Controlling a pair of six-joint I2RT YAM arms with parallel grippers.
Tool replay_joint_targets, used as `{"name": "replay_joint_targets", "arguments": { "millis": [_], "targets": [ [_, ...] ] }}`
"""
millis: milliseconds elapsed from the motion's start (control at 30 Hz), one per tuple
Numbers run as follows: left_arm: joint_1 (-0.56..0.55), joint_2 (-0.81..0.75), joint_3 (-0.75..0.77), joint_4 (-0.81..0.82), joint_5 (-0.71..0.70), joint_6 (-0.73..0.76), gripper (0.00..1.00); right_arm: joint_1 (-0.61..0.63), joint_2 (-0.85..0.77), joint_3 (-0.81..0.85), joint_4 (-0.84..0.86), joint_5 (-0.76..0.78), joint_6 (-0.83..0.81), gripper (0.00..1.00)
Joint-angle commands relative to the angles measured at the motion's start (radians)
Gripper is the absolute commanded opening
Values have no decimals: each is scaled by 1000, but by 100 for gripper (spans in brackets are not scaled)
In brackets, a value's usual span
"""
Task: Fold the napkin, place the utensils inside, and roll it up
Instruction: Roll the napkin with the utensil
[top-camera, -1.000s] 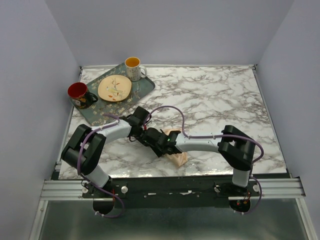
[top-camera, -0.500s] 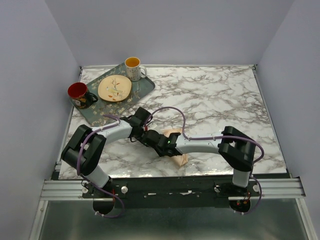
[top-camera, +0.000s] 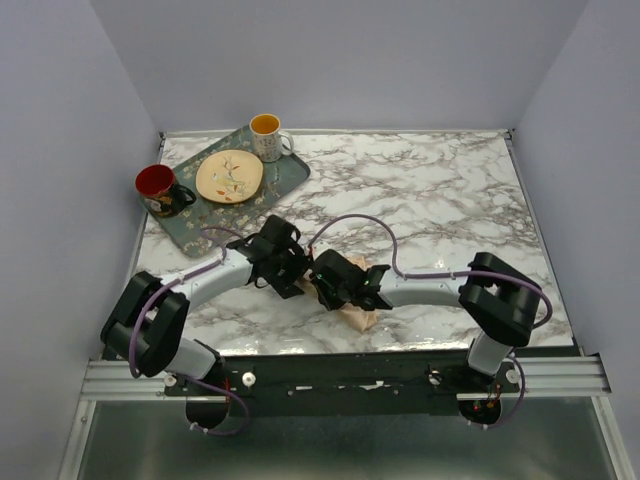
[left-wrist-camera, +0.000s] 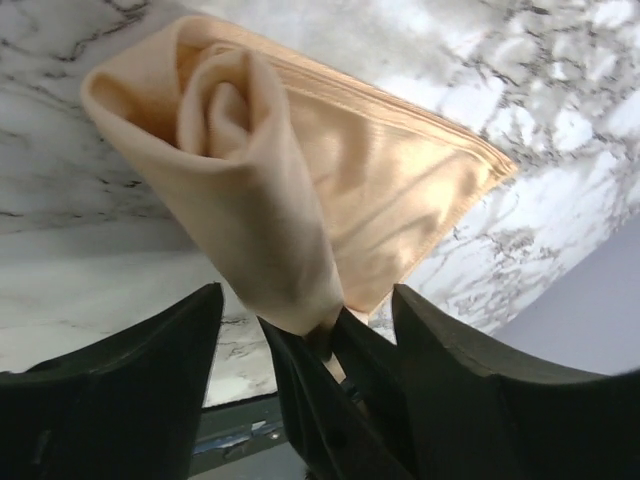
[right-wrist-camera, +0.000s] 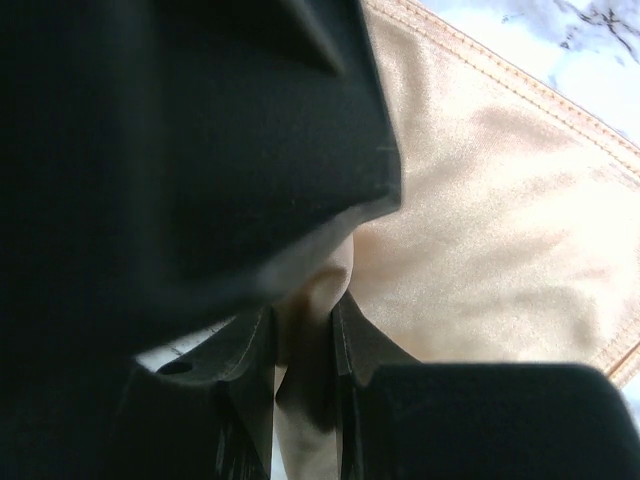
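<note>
While the half-rolled peach-tan cloth napkin (left-wrist-camera: 300, 180) lies by the white marble table's (top-camera: 430, 190) near edge, its roll axis pointing toward both hands, the right gripper (right-wrist-camera: 303, 315) pinches its near end inside the left gripper's (left-wrist-camera: 308, 295) wide, empty spread.

Viewed from above: white marble-patterned bench (top-camera: 440, 190) with grey veining and a slight gloss, bordered along its far and side margins by a thin metal edge strip (top-camera: 400, 131) and enclosed on the left, back and right by plain, unmarked pale lavender-grey walls (top-camera: 340, 60). Along the near margin, a silver slotted aluminium rail (top-camera: 350, 372) showing only at the left and right ends, a dark green-black beam between them, with a dull grey-green panel (top-camera: 340, 440) lower down in the frame. Lit evenly and softly throughout, with only faint shadows and a muted sheen near the front of the marble.
</note>
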Motion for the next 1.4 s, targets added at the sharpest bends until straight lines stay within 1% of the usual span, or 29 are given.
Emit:
{"name": "replay_joint_targets", "arguments": {
  "millis": [0,33,67,100,133,200,233,300,333,400,433,467,500,533,567,633,733,833,1000,1200,1367],
  "targets": [
    [46,-61,-15,4,-9,64,82,-53,5,-63,42,-191,-36,1],
    [59,-81,-29,4,-2,68,86,-67,5,-67,44,-228,-38,0],
    [72,-93,-36,10,1,80,93,-88,1,-71,47,-247,-39,1],
    [93,-103,-44,18,5,87,97,-99,-2,-77,59,-294,-46,0],
    [102,-121,-50,17,4,97,99,-110,-9,-83,64,-316,-50,0],
    [125,-136,-47,9,-2,129,99,-145,-10,-86,73,-368,-58,1],
    [133,-150,-43,6,-5,145,99,-163,-7,-88,75,-458,-59,1],
    [147,-164,-35,-9,-24,200,99,-219,2,-100,98,-546,-70,0],
    [153,-176,-27,-14,-28,217,99,-235,7,-102,99,-636,-76,1],
    [155,-185,-18,-37,-35,269,99,-291,36,-94,98,-723,-90,1],
    [155,-187,-10,-39,-32,290,99,-309,53,-91,98,-814,-93,0],
    [155,-187,-7,-46,-22,304,99,-347,68,-87,98,-855,-93,0],
    [156,-182,-4,-55,-4,318,99,-366,114,-73,95,-908,-101,1],
    [155,-172,9,-71,-2,343,99,-384,134,-67,96,-1007,-108,0],
    [147,-169,13,-94,1,349,99,-413,154,-57,96,-1050,-112,1],
    [139,-159,10,-95,19,352,99,-430,206,-33,93,-1136,-113,1],
    [110,-149,5,-98,30,337,99,-463,278,-1,95,-1225,-115,1],
    [86,-124,9,-83,41,321,98,-473,313,24,92,-1268,-107,1],
    [54,-89,36,-48,53,305,99,-480,341,65,52,-1236,-105,1],
    [35,-6,0,33,111,239,97,-484,369,99,1,-1210,-110,0],
    [35,25,-50,110,108,170,92,-484,367,107,-13,-1196,-107,1]
  ]
}}
